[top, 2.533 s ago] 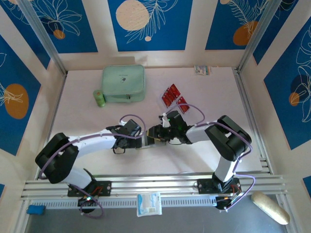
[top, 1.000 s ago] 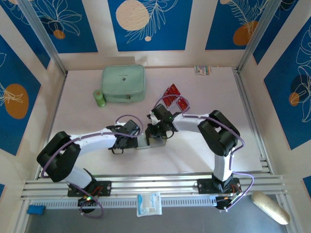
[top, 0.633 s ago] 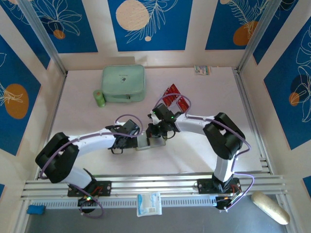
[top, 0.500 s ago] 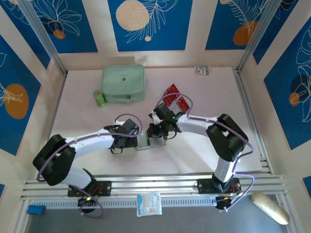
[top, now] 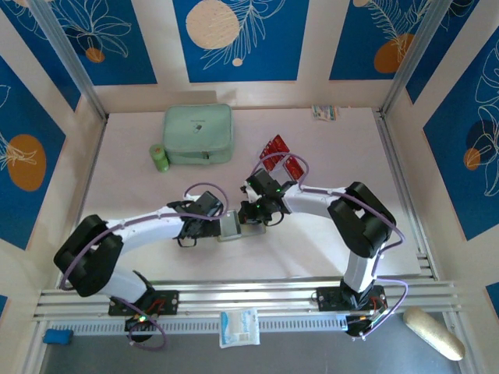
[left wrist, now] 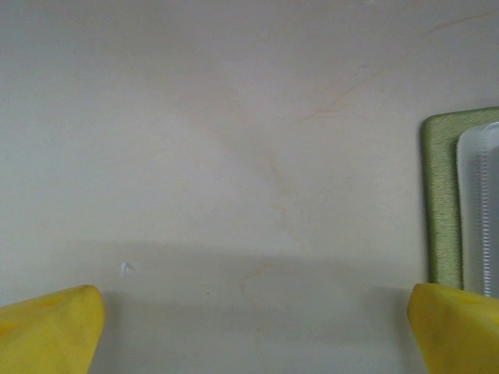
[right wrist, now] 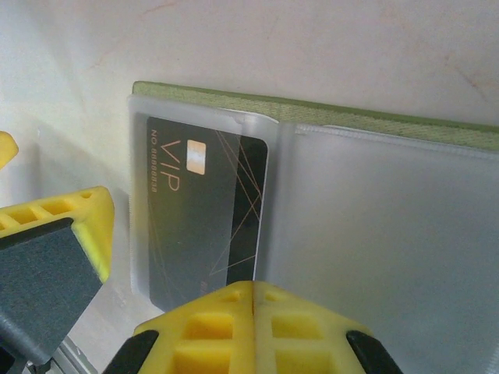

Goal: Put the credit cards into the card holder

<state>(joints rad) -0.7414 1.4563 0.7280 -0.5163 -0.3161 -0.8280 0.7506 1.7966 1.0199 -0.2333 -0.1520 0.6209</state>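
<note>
Since the earlier frames the right arm had bent its wrist further from its base, toward the flat rectangular red cards [top: 275,144]. The right claw [top: 251,213] then pointed back down at the small olive-green fold-over fabric card holder [top: 231,227]. The left arm had hardly changed its place.

We saw the card holder lying open on the pale table [top: 335,241], between the two claws. One edge was at the left claw [top: 221,227] and the other half was under the right claw.

In the right wrist view, the right claw [right wrist: 253,308] had its two yellow fingers pressed together, most likely with something thin pinched between them. Just ahead of their tips the card holder showed its clear plastic pockets. A flat rectangular black card [right wrist: 199,226] with pale VIP lettering sat inside the pocket to the left of the tips. The closed tips covered the lower corner of this black card, and we could not tell if they touched it.

The left claw [left wrist: 249,335] was spread wide. Its two yellow fingertips [left wrist: 47,331] stood far apart, with only bare table between them. The green edge of the card holder lay just beside its right fingertip.

The red cards lay on the table beyond the right claw, well apart from the card holder. Far beyond the left claw lay a large mint-green zip case [top: 198,134], and a small green cylinder [top: 160,158] stood just beside it.
</note>
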